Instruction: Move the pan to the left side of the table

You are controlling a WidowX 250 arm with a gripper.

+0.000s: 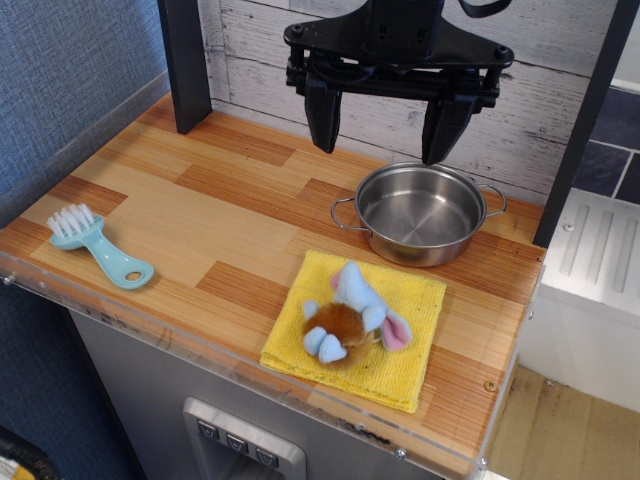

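Observation:
The pan (421,214) is a small shiny steel pot with two wire loop handles. It stands upright and empty at the back right of the wooden-plank table (180,215). My black gripper (384,130) hangs open above the pan's rear left rim, with one finger (322,118) left of the pan and the other finger (444,125) over its back edge. It holds nothing and is above the pan, not touching it.
A yellow cloth (400,345) lies in front of the pan with a blue and brown plush toy (348,318) on it. A light blue brush (98,245) lies at the left front. A dark post (185,65) stands at the back left, a white plank wall behind.

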